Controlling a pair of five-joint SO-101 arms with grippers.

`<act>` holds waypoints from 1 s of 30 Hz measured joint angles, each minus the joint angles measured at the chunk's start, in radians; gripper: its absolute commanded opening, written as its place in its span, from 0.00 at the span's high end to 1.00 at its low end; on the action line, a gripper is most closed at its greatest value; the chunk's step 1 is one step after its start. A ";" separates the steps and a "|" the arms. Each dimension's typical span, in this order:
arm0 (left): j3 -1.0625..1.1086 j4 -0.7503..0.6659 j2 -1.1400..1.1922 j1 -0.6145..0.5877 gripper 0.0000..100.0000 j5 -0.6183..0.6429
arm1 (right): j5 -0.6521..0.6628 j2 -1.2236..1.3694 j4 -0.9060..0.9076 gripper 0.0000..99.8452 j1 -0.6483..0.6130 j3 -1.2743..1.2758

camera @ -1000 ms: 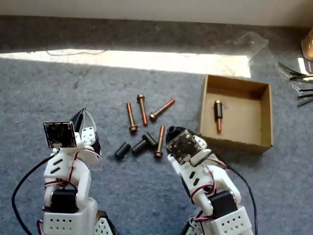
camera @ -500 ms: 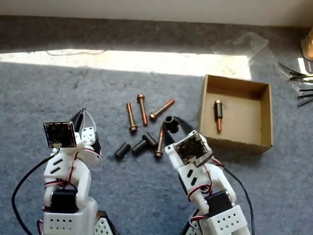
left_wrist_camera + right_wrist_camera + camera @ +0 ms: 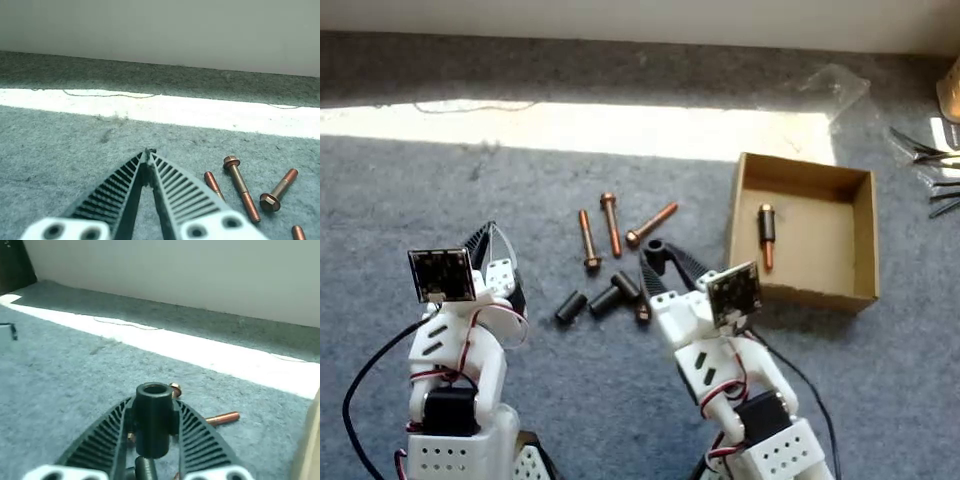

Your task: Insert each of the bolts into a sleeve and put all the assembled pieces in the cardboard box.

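My right gripper is shut on a black sleeve, held upright above the carpet beside the loose parts; the sleeve stands open end up between the fingers. Three copper bolts lie just beyond it, and a fourth is partly hidden under the gripper. Three more black sleeves lie to its left. The cardboard box at the right holds one assembled piece. My left gripper is shut and empty, left of the bolts.
A bright sunlit strip crosses the grey carpet beyond the parts. A clear plastic bag lies behind the box. Dark tools sit at the right edge. A wall runs along the far side.
My right gripper, holding the sleeve, has swung left and forward toward the bolts while its wrist turned. The left arm has not moved.
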 measured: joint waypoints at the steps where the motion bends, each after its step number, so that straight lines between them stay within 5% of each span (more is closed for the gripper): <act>1: 0.000 0.000 0.000 0.000 0.99 0.000 | 0.000 0.000 0.000 1.00 -0.025 0.000; 20: 0.091 -0.133 0.000 0.009 0.99 -0.018 | 0.081 0.000 -0.006 1.00 0.015 -0.011; 30: 0.091 -0.133 0.000 0.066 0.99 -0.083 | 0.138 0.000 -0.298 1.00 0.026 0.000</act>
